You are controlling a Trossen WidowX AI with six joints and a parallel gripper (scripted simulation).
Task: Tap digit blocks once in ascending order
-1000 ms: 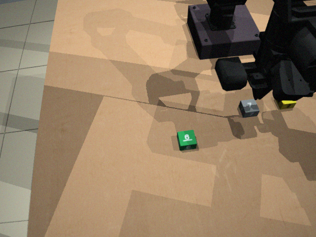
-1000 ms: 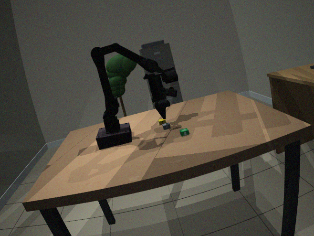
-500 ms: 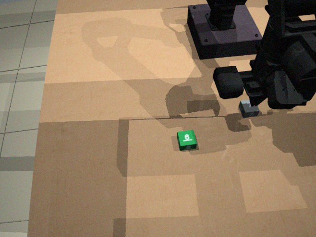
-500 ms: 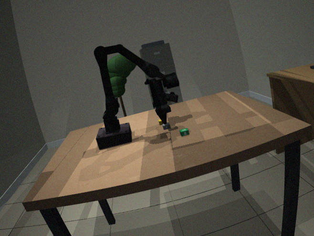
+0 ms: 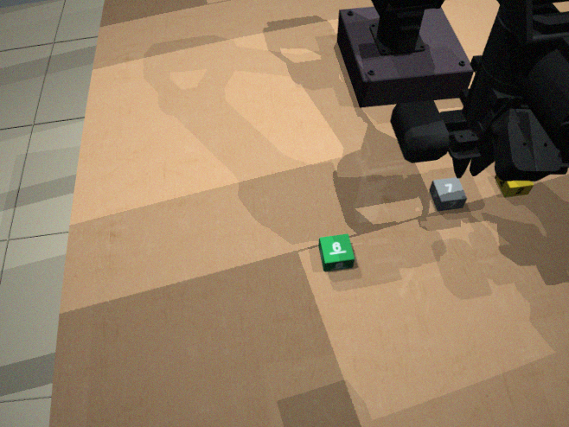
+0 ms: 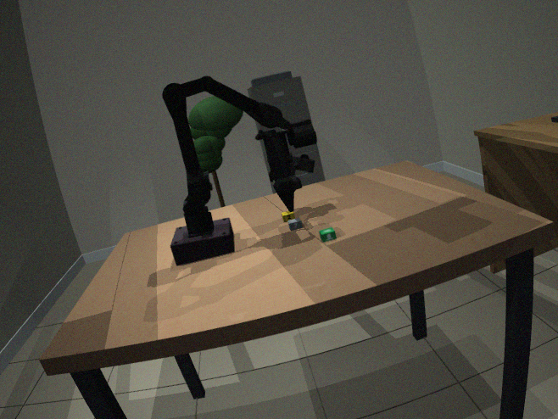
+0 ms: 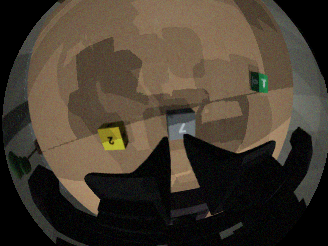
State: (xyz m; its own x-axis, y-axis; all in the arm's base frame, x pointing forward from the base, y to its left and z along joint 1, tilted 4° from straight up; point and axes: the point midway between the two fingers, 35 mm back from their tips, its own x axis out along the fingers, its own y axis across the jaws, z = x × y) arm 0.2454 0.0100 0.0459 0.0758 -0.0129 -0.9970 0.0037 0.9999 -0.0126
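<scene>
A grey block (image 5: 448, 193) (image 6: 295, 224) (image 7: 181, 123) shows the digit 7. A yellow block (image 5: 515, 187) (image 6: 287, 216) (image 7: 112, 138) shows a 2; in the top view the arm hides its top. A green block (image 5: 336, 251) (image 6: 327, 234) (image 7: 259, 83) shows an underlined 6. All three stand apart on the table. My gripper (image 5: 465, 174) (image 6: 291, 210) (image 7: 175, 139) is slightly open, with a narrow gap and nothing between its tips. The tips are low, above and close to the grey block's base-side edge. Contact is not visible.
The arm's dark base (image 5: 413, 82) (image 6: 203, 252) stands on the wooden table (image 5: 183, 344) (image 6: 225, 302), behind the blocks in the top view. The arm casts broad shadows around the blocks. The table's left edge shows in the top view, far from the blocks.
</scene>
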